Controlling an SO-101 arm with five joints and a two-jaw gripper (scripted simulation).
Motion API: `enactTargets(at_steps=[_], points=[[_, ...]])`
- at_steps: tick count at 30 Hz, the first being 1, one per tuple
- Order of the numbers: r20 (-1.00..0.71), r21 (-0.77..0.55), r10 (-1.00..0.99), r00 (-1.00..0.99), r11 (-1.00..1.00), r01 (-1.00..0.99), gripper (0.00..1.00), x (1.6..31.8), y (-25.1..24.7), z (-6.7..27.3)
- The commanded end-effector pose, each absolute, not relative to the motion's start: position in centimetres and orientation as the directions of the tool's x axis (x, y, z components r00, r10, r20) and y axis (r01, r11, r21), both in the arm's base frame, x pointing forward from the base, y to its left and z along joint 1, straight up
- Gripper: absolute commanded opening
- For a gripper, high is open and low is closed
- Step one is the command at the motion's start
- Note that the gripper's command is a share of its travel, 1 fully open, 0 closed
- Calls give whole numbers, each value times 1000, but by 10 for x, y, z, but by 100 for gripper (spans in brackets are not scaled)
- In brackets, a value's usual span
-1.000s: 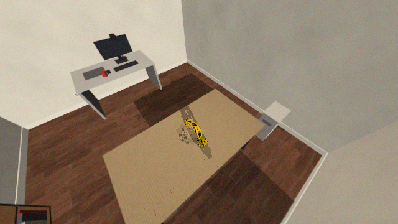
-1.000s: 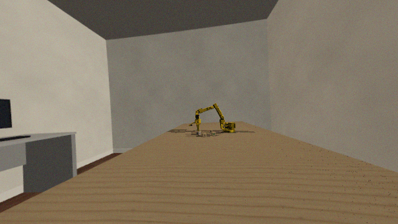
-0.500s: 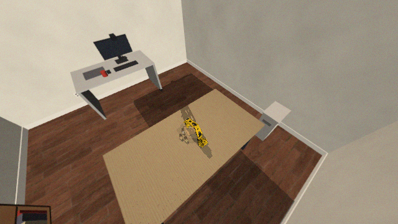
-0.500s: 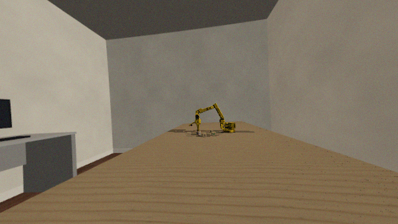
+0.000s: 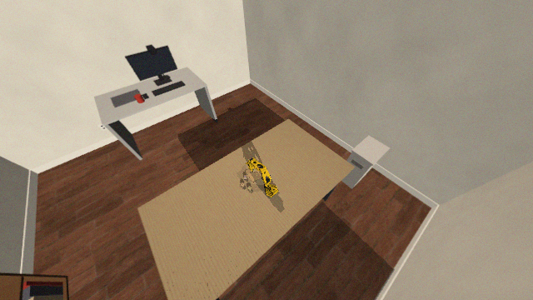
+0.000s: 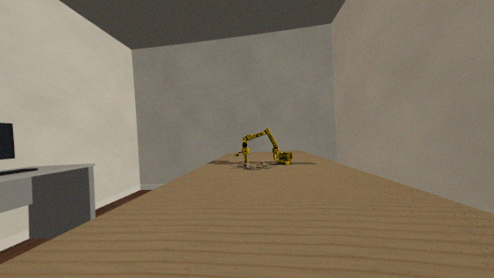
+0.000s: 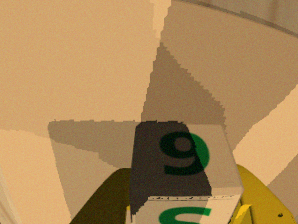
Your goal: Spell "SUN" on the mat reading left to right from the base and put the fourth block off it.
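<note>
Yellow and black, the arm stands on a wood-grained surface, bent in an arch with its far end pointing down. The end effector is narrow and closed on a pale block, with a yellow finger at either side of it. In the wrist view this block bears a green mark resembling a 9 on one face and a green S, cut by the lower frame edge, on the adjoining face. A dark shadow covers much of the face with the 9-like mark.

A beige mat fills most of the wrist view; its curved edge crosses the upper right corner, with wood grain beyond. Contact between the held block and the mat cannot be confirmed.

Other small blocks lie near the held one, on the exterior camera's side of the arm. Their letters are too small to read, and whether each lies on or off the mat cannot be determined. No readable SUN row can be verified.

Away from the work area, a grey desk carries a dark monitor and a red mug.

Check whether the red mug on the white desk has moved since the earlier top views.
No. The red mug sits at the same spot beside the black keyboard.
</note>
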State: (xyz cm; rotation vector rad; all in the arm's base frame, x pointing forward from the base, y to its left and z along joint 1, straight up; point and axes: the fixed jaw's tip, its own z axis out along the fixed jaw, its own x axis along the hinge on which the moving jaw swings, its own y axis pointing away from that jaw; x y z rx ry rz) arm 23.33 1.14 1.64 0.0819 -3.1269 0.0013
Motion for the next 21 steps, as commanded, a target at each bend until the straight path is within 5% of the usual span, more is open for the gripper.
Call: enactTargets(at_steps=[1, 12, 21], points=[[-80, -3, -52, -995, 999, -52, 13, 245, 10, 33], [-80, -3, -52, -995, 999, -52, 1, 245, 10, 33], [-80, -3, -52, -995, 999, -52, 0, 245, 10, 34]])
